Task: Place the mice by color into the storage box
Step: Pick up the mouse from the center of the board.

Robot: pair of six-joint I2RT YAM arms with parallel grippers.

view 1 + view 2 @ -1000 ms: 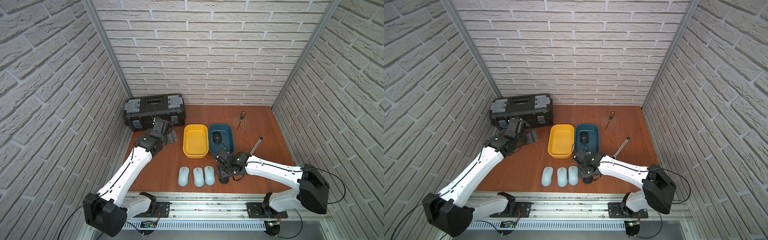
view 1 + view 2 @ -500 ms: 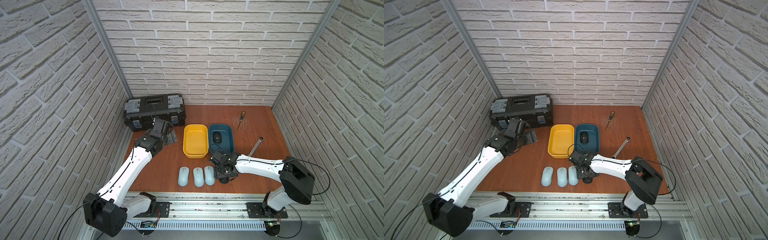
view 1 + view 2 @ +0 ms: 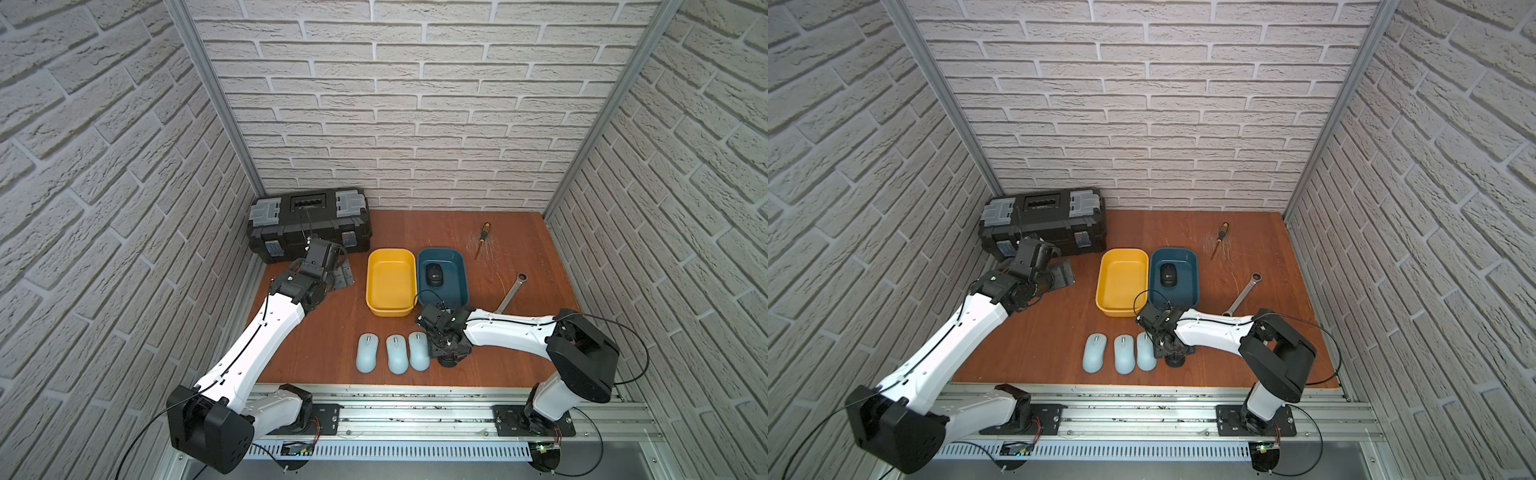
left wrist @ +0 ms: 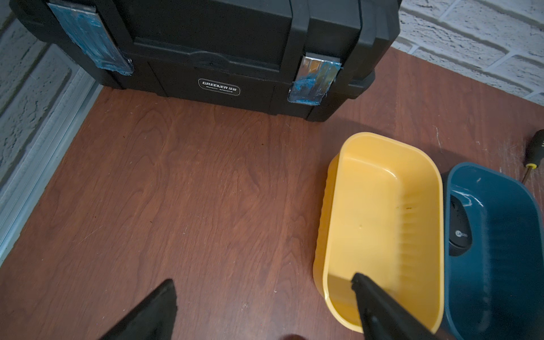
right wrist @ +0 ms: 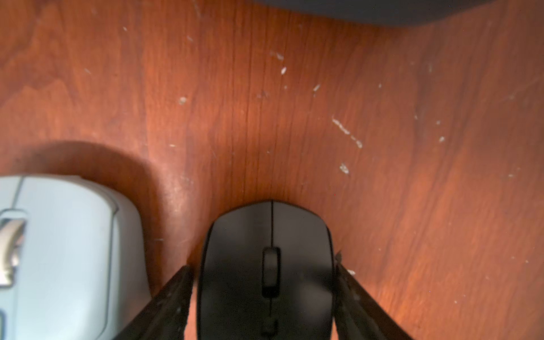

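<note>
Where the right arm reaches low: the right pincer is set astride a black mouse on the desk, one finger at each flank.
Pincer state, right: the jaws are seen close against both sides of the mouse; firm contact cannot be confirmed, and the mouse appears to rest on the desk.
Reason for hold: the narrow flanks are taken so that the rounded shell is not squeezed out upward.
Nearest neighbour: a pale blue mouse lies just beside one finger, apart from it.
Blue row: three pale blue mice are lined up side by side, unsorted.
Blue box: one black mouse is already inside, marking it for black.
Yellow box: empty, judged reserved for blue.
Left pincer: held wide and empty above the desk near the toolbox.
</note>
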